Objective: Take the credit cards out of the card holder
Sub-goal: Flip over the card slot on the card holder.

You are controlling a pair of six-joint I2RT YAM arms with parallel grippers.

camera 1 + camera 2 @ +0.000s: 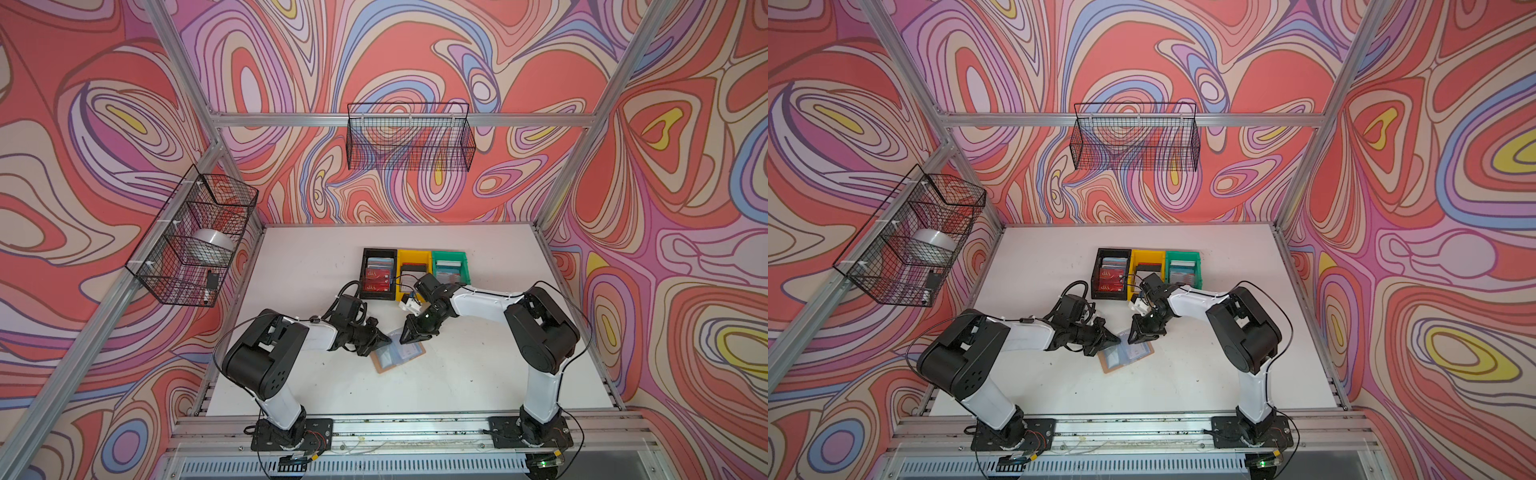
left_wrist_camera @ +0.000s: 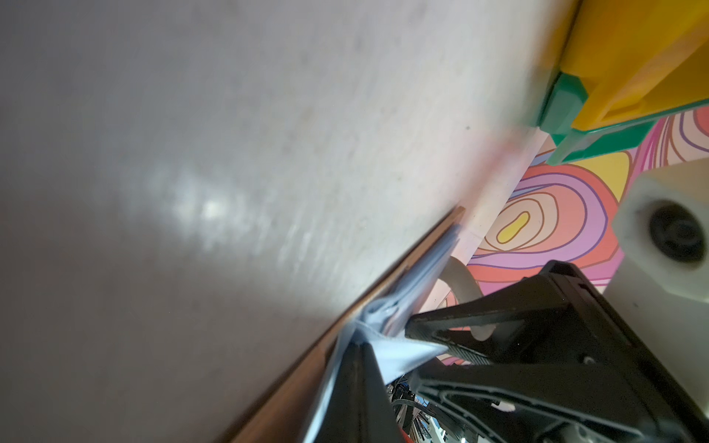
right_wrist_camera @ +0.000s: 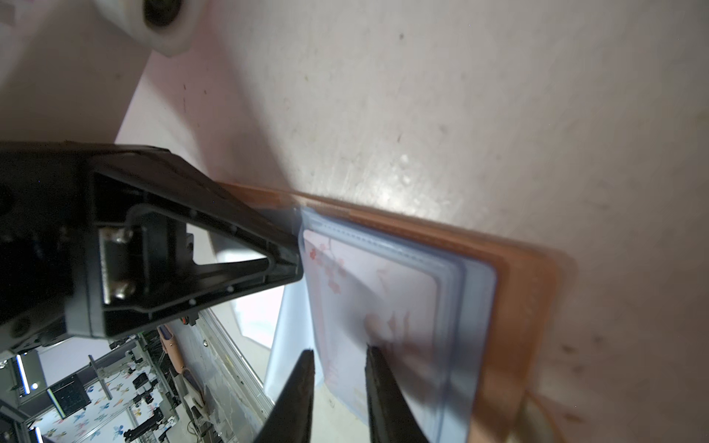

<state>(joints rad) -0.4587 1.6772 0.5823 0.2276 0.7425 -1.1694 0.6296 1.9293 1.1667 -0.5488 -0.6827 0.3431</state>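
**A:** In both top views, where is the card holder (image 1: 398, 354)?

**B:** It lies open near the middle of the counter (image 1: 478, 374), well clear of the front edge. The row of bins (image 1: 413, 266) sits behind it toward the back edge. The left hand (image 1: 387, 340) and the right hand (image 1: 404, 340) meet over the half of it that faces the bins, with their tips near each other.

**A:** And the left wrist view?

**B:** The left hand's jaws are together, pinched on a bluish sleeve page (image 2: 406, 354) and holding it raised off the tan cover. The right hand's fingers (image 2: 544, 307) sit just beside that page.

**A:** Right wrist view?

**B:** The right hand's jaws stand apart, astride the edge of the top sleeve, and nothing looks clamped between them. Under the plastic lies a white card (image 3: 383, 291) with reddish blossom marks, inside its pocket. I can't tell whether other pockets hold cards.

**A:** So what could go wrong from here?

**B:** I see three risks.
- **Pinching plastic with the card:** if the right hand closes on the sleeve as well as the card, pulling would drag the whole holder across the counter, because nothing pins the cover down.
- **Losing the page:** the raised page is thin and slick. A tug against it could slide it out of the left hand's pinch and let it flop back over the pocket mouth.
- **Collision:** the two hands are crowded together, so a small sideways correction could knock one into the other.
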